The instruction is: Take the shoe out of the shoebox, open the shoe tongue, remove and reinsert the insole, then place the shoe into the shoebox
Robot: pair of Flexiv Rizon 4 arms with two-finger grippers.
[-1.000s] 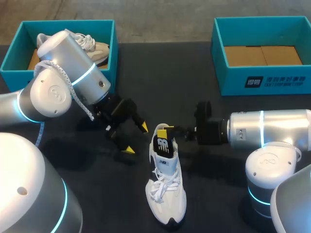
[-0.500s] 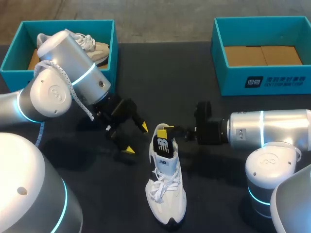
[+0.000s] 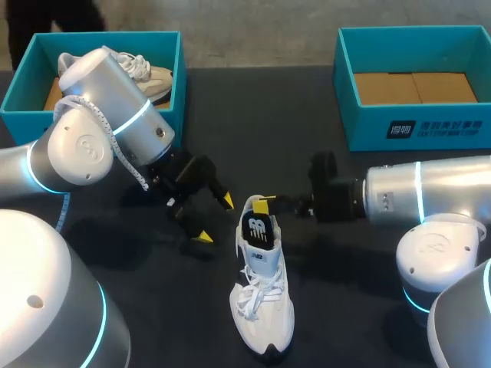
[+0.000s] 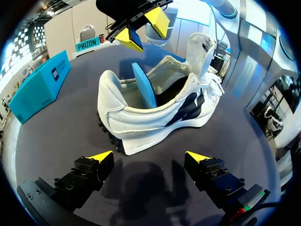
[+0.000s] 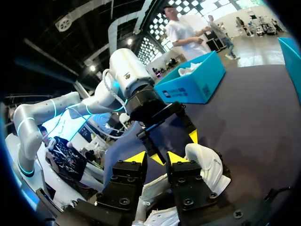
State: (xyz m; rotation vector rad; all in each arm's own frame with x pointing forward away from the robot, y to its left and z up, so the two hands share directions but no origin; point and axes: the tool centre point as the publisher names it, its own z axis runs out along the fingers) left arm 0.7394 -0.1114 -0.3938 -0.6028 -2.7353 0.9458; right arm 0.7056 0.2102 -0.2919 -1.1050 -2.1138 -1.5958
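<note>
Finding 1, right claw: its yellow tips stand close together with a narrow gap, and we see nothing pinched between them. It hangs directly over the heel opening of the shoe. The blue insole stands on edge in that opening, just under the tips and apart from them.

Finding 2, left claw: the fingers are spread wide and hold nothing. It sits low over the counter, just beside the heel on our left, facing the shoe's side.

Finding 3, the shoe: it lies out of the box on the counter between our two arms. Its long axis runs from the heel at the far end, by both claws, to the toe pointing back toward us. The tongue is raised. We judge the right claw nearer to the insole, a short drop straight down. The empty shoebox is well apart, at the far right.

Finding 4, against the earlier frame: the right arm's body has shifted slightly toward the right edge, while its tip remains over the heel. The left arm and the shoe are unchanged.
</note>
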